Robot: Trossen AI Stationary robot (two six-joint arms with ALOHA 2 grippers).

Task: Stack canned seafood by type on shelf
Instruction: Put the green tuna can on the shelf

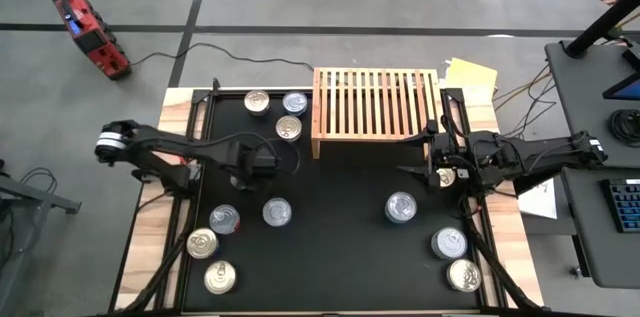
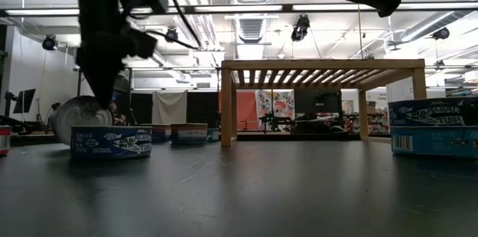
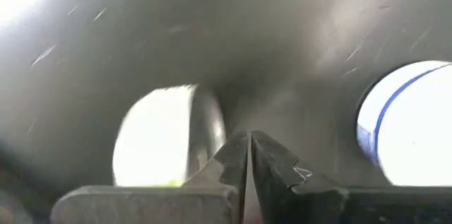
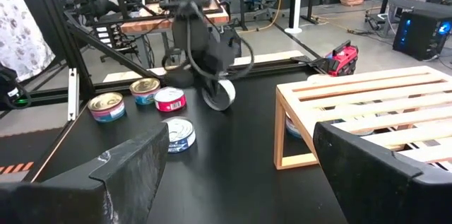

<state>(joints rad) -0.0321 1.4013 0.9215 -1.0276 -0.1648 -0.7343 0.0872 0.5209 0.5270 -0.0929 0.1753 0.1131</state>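
Observation:
My left gripper points down over the black mat's left half, shut on nothing, beside a tin of canned seafood. The tin stands on edge on the mat beside it, silver lid facing sideways. A blue-labelled tin stands on the mat just in front of it. The light-wood shelf stands on its legs at the far middle with nothing on its slatted top. My right gripper waits open and level, raised near the shelf's right near corner. My left gripper comes from above, fingers pointing down, closed together beside the tin. The fingers have no part of the tin between them. The tin stands on its edge, tilted, and its lower edge rests on the mat in the right wrist view.
Loose tins stand upright on the mat: three at the far left beside the shelf, several at the near left and three at the near right. The mat's middle in front of the shelf is bare.

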